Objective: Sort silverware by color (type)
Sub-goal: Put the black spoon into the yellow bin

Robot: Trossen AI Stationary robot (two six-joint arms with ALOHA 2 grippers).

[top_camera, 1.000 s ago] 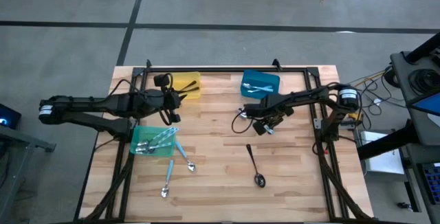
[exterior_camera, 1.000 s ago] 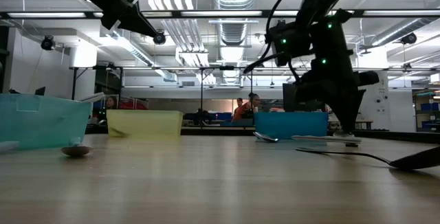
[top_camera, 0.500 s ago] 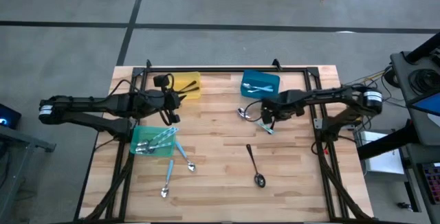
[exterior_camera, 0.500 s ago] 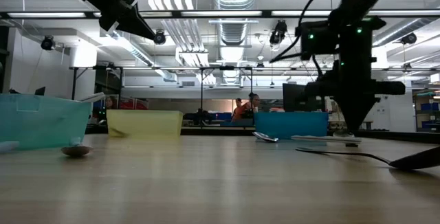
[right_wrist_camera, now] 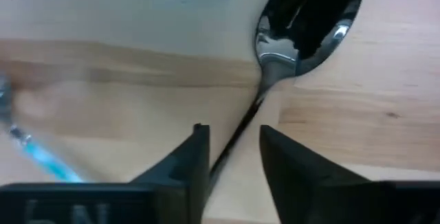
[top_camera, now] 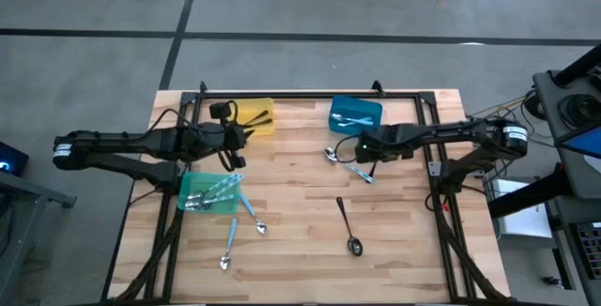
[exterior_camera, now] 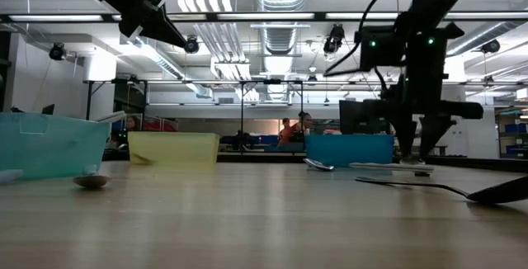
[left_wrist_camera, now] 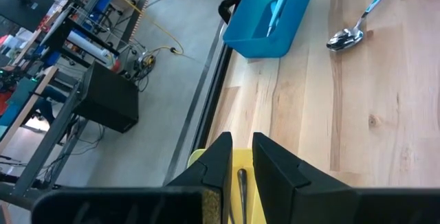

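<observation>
Now right fingers (right_wrist_camera: pixel 234 162) astride black spoon (right_wrist_camera: pixel 302 25).

No readable text, label, brand, number or sign can be made out in any of the views.

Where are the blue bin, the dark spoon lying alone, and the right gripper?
blue bin (top_camera: pixel 356 114): high view, on its rim.
dark spoon (top_camera: pixel 347 227): high view, mid-handle.
right gripper (right_wrist_camera: pixel 234 157): right wrist view, midway between its fingertips, straddling a black spoon's (right_wrist_camera: pixel 309 18) handle.

three bins (top_camera: pixel 355 114), two arms (top_camera: pixel 141 144)
</observation>
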